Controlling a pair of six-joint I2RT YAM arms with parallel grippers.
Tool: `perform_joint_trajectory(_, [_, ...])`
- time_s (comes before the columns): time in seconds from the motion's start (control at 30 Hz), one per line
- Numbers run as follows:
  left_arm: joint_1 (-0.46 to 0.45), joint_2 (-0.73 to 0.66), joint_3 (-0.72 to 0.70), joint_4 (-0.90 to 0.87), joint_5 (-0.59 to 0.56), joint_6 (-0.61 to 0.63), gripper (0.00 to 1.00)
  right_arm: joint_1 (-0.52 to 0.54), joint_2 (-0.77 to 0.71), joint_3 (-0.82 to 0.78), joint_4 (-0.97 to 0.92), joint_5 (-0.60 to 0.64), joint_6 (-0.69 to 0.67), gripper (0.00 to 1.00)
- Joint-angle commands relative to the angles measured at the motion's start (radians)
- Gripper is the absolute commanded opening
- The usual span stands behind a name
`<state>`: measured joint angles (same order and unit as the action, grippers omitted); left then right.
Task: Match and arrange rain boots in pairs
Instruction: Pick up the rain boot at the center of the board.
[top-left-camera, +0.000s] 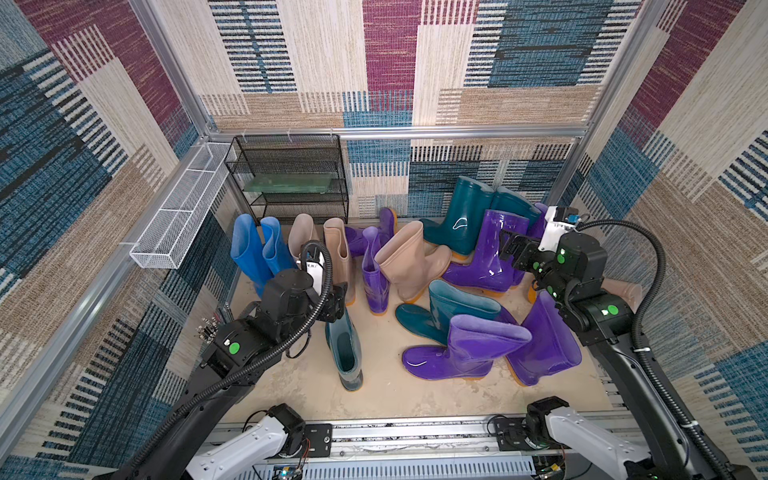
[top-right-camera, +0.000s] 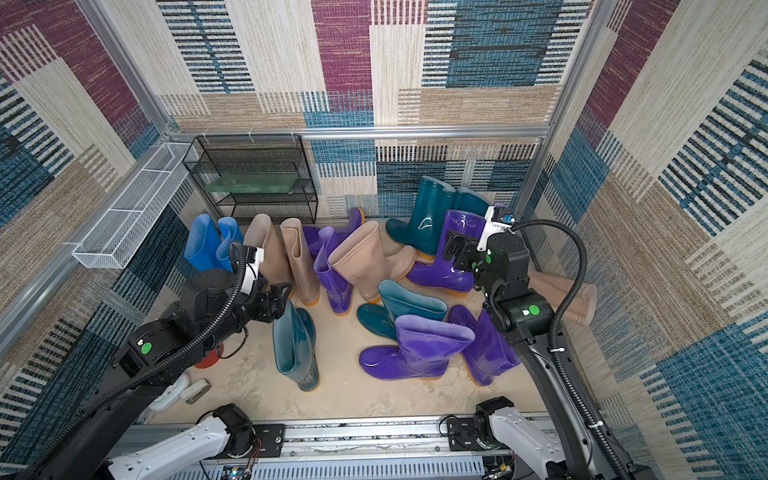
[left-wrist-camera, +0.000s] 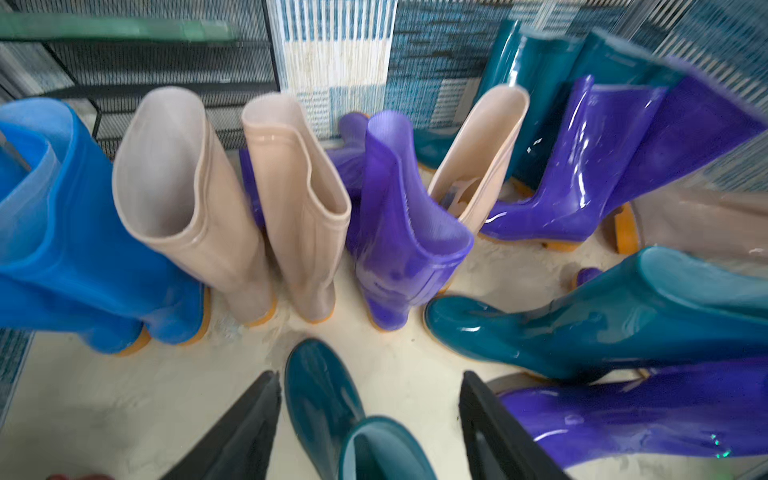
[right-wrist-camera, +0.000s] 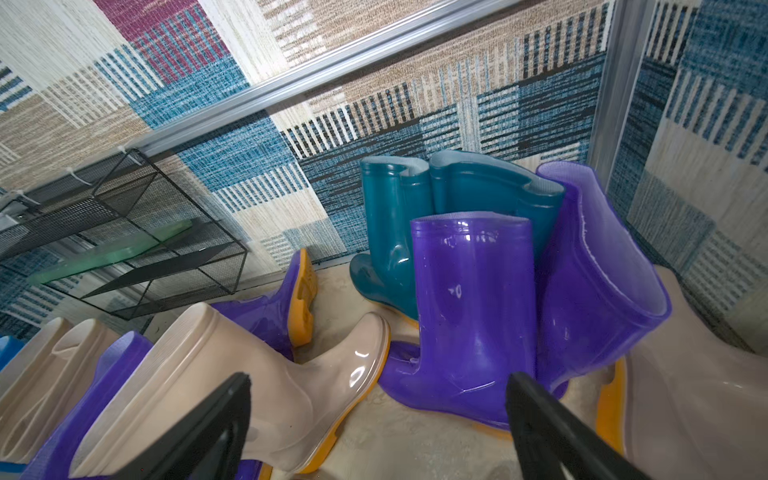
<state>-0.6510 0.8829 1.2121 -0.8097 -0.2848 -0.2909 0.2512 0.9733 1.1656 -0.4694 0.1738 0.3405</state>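
Seen between the left gripper (left-wrist-camera: 370, 376) fingers (left-wrist-camera: 245, 424): a dark teal boot (left-wrist-camera: 324, 399), on its sole, toe pointing away from the wrist, shaft mouth closest to the camera. Jaws partly spread, narrower than the shaft. One finger appears just beside the rubber, contact can't be told. The other has bare floor (left-wrist-camera: 415, 374) between it and the boot. So not clamped, nothing lifted.

Ahead of that gripper, a standing row: two bright blue boots (left-wrist-camera: 75, 232), two tall beige boots (left-wrist-camera: 187, 199), a slim purple boot (left-wrist-camera: 399, 224), and a short beige boot (left-wrist-camera: 486, 158) tilted right against it. Black mesh rack (top-left-camera: 286, 178) sits behind the blue and beige ones. Off toward the other arm: a second teal boot (left-wrist-camera: 582, 324) with a low purple boot (left-wrist-camera: 644, 411) just beside it, both toes pointing toward the left gripper's side.

Right gripper (right-wrist-camera: 379, 376): jaws as wide as they go, empty, nothing between the fingers (right-wrist-camera: 548, 428) but floor. Just ahead of the tips stands a glossy purple boot (right-wrist-camera: 473, 316), upright, apart from them in the wrist view. In both top views gripper and boot overlap, so clearance can't be judged from above. Behind that boot, a teal pair (right-wrist-camera: 395, 232) stands upright at the back wall. On the outer side, a leaning purple boot (right-wrist-camera: 594, 270) tilts in against them. Under the right forearm a fallen beige boot (top-left-camera: 623, 291) lies flat, orange sole toward the gripper.
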Motion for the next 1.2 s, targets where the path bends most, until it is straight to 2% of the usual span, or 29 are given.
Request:
perform_joint_trajectory(0.0, [-0.001, -0.003, -0.017, -0.091, 0.011, -0.036, 0.7, -0.038, 0.004, -0.047, 0.036, 0.027, -0.027, 1.0])
perform_joint_trajectory(0.1, [-0.001, 0.006, -0.037, -0.092, 0.0, -0.03, 0.7, -0.09, -0.001, -0.09, 0.047, -0.078, -0.046, 0.99])
perform_joint_trajectory(0.2, [-0.001, 0.025, -0.057, -0.092, 0.013, -0.017, 0.7, -0.052, 0.007, -0.064, 0.04, -0.244, -0.137, 0.96])
perform_joint_trajectory(0.23, [0.0, 0.033, -0.061, -0.089, 0.022, -0.016, 0.71, -0.02, 0.014, -0.042, 0.033, -0.27, -0.166, 0.96])
perform_joint_trajectory(0.37, [-0.001, 0.05, -0.089, -0.064, 0.033, -0.021, 0.67, 0.247, 0.096, 0.112, -0.118, -0.18, -0.298, 0.98])
perform_joint_trajectory(0.47, [0.001, 0.026, -0.126, -0.036, 0.004, -0.022, 0.52, 0.395, 0.169, 0.177, -0.222, -0.094, -0.358, 0.98])
perform_joint_trajectory(0.57, [0.001, -0.005, -0.144, -0.014, -0.007, -0.016, 0.25, 0.456, 0.216, 0.198, -0.285, -0.032, -0.393, 0.99])
perform_joint_trajectory(0.63, [0.001, -0.017, -0.145, -0.012, -0.029, 0.003, 0.01, 0.465, 0.23, 0.201, -0.315, -0.041, -0.416, 0.99])
perform_joint_trajectory(0.87, [0.008, -0.024, -0.083, -0.105, -0.14, 0.057, 0.0, 0.51, 0.263, 0.207, -0.378, -0.058, -0.458, 0.98])
perform_joint_trajectory(0.97, [0.01, -0.04, -0.07, -0.128, -0.146, 0.055, 0.0, 0.522, 0.281, 0.206, -0.384, -0.062, -0.472, 0.96])
perform_joint_trajectory(1.07, [0.013, -0.057, -0.064, -0.15, -0.161, 0.067, 0.0, 0.522, 0.298, 0.2, -0.382, -0.057, -0.483, 0.9])
perform_joint_trajectory(1.17, [0.019, -0.061, -0.069, -0.167, -0.156, 0.081, 0.0, 0.522, 0.31, 0.206, -0.384, -0.073, -0.489, 0.79])
